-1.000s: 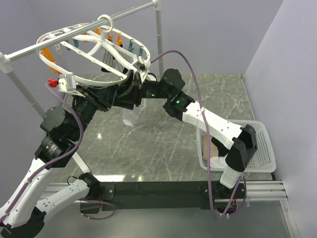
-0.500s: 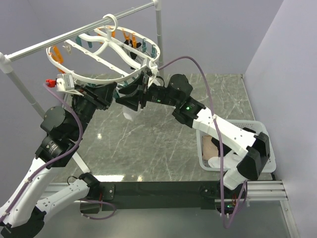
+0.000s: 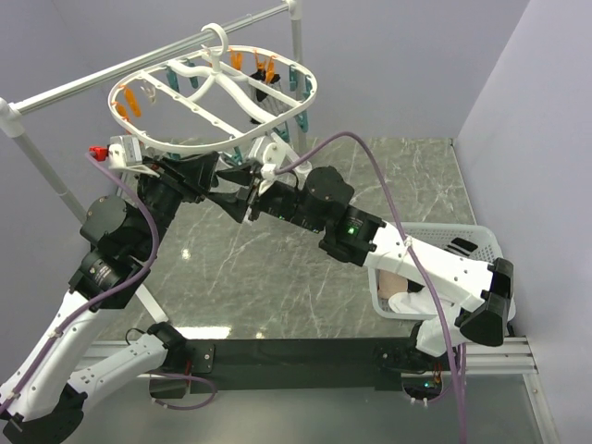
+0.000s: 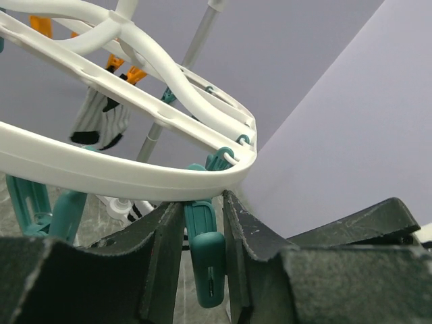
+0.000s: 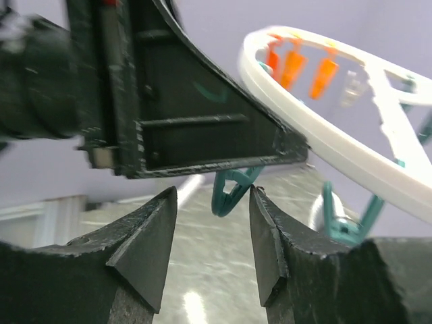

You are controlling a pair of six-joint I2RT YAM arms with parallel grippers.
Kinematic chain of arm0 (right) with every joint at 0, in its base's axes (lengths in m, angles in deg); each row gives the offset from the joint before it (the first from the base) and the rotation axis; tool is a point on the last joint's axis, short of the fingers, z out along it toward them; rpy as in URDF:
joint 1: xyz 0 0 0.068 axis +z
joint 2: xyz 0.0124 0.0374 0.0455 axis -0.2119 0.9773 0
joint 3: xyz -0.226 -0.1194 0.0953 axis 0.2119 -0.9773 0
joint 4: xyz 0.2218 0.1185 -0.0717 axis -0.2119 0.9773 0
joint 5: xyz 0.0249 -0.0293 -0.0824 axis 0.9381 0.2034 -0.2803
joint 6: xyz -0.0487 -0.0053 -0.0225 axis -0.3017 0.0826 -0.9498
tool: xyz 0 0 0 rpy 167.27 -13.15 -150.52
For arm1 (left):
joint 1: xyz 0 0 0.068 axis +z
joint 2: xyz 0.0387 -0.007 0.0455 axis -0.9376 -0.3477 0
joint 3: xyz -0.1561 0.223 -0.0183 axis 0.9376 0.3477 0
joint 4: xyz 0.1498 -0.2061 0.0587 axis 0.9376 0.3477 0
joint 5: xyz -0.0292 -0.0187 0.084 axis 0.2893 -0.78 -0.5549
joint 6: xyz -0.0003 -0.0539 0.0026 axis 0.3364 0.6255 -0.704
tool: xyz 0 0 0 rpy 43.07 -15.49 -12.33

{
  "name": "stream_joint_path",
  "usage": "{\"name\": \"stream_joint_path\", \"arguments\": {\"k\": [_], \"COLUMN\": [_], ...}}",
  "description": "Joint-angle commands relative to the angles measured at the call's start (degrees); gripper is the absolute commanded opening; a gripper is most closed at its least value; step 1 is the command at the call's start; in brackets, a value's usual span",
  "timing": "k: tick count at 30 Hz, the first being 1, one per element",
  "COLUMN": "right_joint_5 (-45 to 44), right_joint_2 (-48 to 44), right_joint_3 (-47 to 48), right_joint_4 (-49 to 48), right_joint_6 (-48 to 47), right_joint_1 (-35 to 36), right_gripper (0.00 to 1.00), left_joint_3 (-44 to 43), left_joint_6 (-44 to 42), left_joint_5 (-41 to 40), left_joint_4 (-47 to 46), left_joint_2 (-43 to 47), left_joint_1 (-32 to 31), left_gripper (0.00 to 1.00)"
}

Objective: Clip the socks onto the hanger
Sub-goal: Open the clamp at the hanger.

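Your left gripper [image 4: 202, 219] is pinched on a teal clip [image 4: 206, 263] under the hanger [image 4: 121, 177] rim. The hanger hangs on the rail [image 3: 83, 85]. Your right gripper [image 5: 212, 202] is spread and holds nothing.

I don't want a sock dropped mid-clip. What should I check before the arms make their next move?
1. Grip of the left hand on the teal clip under the hanger rim: ok, it presses the clip from both sides.
2. Sock in the right hand: not ok, its jaws stand apart with nothing between them.
3. Sock in that clip's mouth: cannot tell, the mouth is hidden.
4. Hanger hooked over the rail: ok.
5. Socks to fetch: ok, a pinkish sock lies in the basket.
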Motion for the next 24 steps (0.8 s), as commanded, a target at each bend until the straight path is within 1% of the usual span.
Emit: {"name": "stream_joint_path", "arguments": {"k": [1, 3, 6, 14, 24], "right_joint_5": [-12.26, -18.66, -23.69, -25.02, -23.00], "right_joint_2": [0.06, 0.94, 2.52, 1.12, -0.90], "right_joint_3": [1.80, 2.15, 2.50, -2.06, -5.32], "right_joint_4": [0.77, 0.16, -1.68, -11.34, -15.40], "right_joint_6": [-8.34, -11.77, -13.53, -13.10, -12.48], "right_joint_1": [2.75, 4.86, 6.09, 6.10, 6.18], "right_gripper": [0.54, 0.54, 0.54, 0.50, 0.48], "left_joint_3": [-0.45, -0.37, -0.10, -0.19, -0.36], "left_joint_6": [0.35, 0.35, 0.53, 0.79, 1.84], "left_joint_5": [-0.77, -0.85, -1.12, -2.00, -2.70], "left_joint_4": [-2.77, -3.03, -3.12, -2.15, -1.10], "left_joint_2": [0.76, 0.85, 0.94, 1.38, 0.67], "left_joint_1": [0.09, 0.09, 0.09, 0.09, 0.09], "left_gripper": [0.34, 0.34, 0.34, 0.33, 0.33]}}
